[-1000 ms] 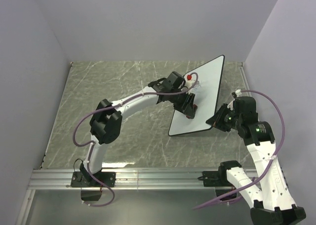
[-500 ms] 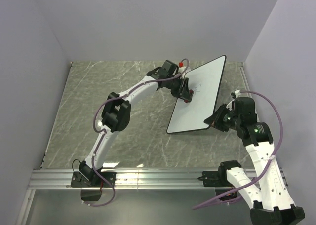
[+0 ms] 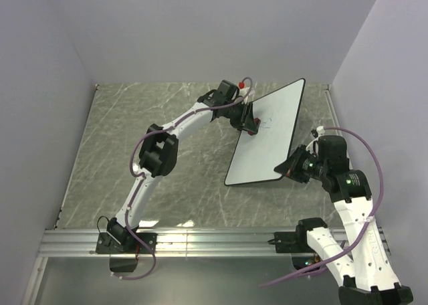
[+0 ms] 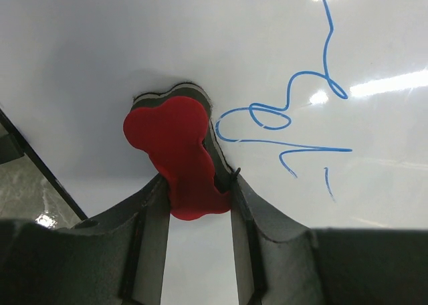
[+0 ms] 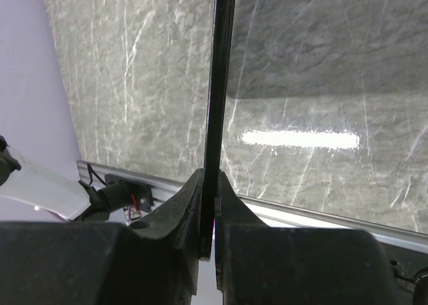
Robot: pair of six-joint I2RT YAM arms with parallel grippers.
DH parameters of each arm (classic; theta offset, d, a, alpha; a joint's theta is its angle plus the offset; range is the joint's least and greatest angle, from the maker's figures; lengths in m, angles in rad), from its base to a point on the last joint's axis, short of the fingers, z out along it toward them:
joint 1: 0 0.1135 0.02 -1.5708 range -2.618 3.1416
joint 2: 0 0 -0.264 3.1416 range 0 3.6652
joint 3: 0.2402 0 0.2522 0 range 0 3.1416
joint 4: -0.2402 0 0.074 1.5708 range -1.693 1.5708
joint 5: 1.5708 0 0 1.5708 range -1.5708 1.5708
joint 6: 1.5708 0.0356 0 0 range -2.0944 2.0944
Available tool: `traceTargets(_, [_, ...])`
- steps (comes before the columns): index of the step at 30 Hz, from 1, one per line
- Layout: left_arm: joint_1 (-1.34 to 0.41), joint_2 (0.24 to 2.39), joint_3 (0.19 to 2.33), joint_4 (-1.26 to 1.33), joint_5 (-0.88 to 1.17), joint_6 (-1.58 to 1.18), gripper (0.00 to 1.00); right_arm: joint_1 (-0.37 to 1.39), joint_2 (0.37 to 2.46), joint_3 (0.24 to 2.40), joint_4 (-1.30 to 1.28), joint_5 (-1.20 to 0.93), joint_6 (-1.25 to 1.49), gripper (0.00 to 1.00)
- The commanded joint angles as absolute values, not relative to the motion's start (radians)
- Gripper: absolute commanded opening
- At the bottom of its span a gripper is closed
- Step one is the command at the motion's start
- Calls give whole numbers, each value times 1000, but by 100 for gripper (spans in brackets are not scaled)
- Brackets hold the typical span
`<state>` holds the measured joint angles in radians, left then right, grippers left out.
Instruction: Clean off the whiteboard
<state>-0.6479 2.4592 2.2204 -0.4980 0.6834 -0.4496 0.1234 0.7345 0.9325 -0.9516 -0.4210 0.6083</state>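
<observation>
Underneath, tabletop: grey marbled slab. The whiteboard lies over its right half and reaches toward the far right corner.
Whiteboard look: large flat white rectangle with a thin black rim and rounded corners. The face is glossy with lamp glare and mostly bare, apart from a small blue scribble in its far half.
Whiteboard axis: the long axis runs from the near side away toward the far right corner, slanting rightward. The short near edge faces the arm bases and the writing face is turned upward. Whether the left long edge touches the tabletop cannot be told.
Overhead view only: the board's whole outline and both arms. The scribble is just a faint speck, and the eraser is partly hidden under the left pincer.
Left wrist view only: the red bone-shaped eraser with its dark felt pad flat against the board face. Blue loops and strokes lie just to its right.
Right wrist view only: the board edge-on as a dark line, with its shadow falling on the tabletop to one side.
Right pincer: clamped on the rim at the near right corner, the edge running between both fingers.
Left pincer grip: closed on the eraser's near lobe.
</observation>
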Motion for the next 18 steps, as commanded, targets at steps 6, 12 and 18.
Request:
traceTargets(6, [-793,2335,2224,-480,741,-373,0,153,724,916,-930,-692,492,0])
traceTargets(12, [-830,2287,2178,-497,632,-359,0,153,698,905,-930,-701,488,0])
traceTargets(18, [-764,2381,2255,-494,543,-403,0,156,669,917,-977,-706,474,0])
